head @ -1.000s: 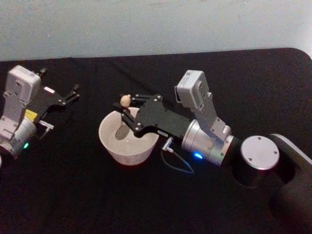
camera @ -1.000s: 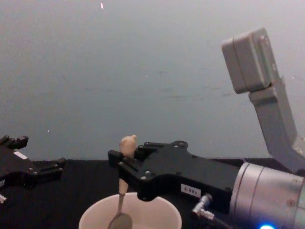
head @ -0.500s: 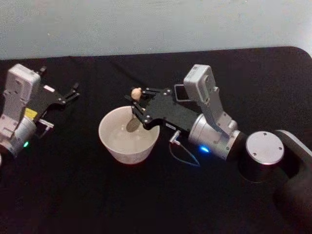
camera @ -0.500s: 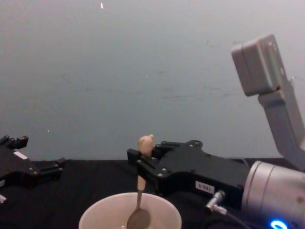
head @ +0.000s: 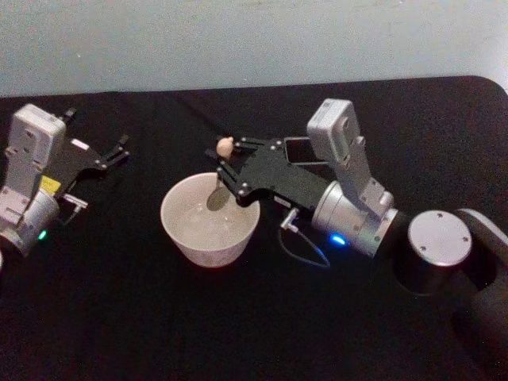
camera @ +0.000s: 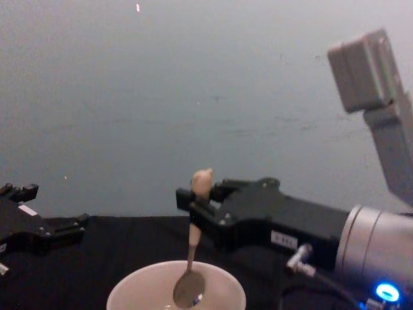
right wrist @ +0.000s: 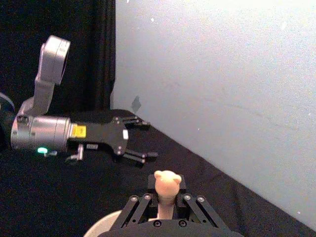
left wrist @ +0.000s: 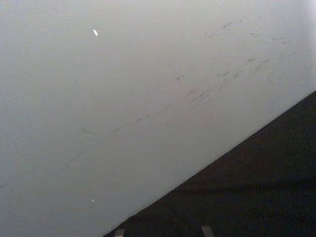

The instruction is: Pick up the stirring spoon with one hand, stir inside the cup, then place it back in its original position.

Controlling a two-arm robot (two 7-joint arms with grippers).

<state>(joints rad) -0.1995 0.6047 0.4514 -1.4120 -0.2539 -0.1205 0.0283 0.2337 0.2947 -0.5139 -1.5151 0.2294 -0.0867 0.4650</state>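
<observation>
One hand works: my right hand [head: 228, 167] is clamped on the beige handle of the small, dark-bowled stirring spoon [head: 216, 197]. I hold it upright so its bowl dips into the wide cream-white round cup [head: 208, 248] on the black table [head: 119, 317]. Since a second ago the spoon has swung from mid-cup toward the right rim. My left hand [head: 121, 151] rests well aside, fingers parted.

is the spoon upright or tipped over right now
Nearly upright: the stirring spoon hangs from the shut right gripper, animal head on top, bowl down at the cup, leaning slightly. Left gripper sits idle at the left.
</observation>
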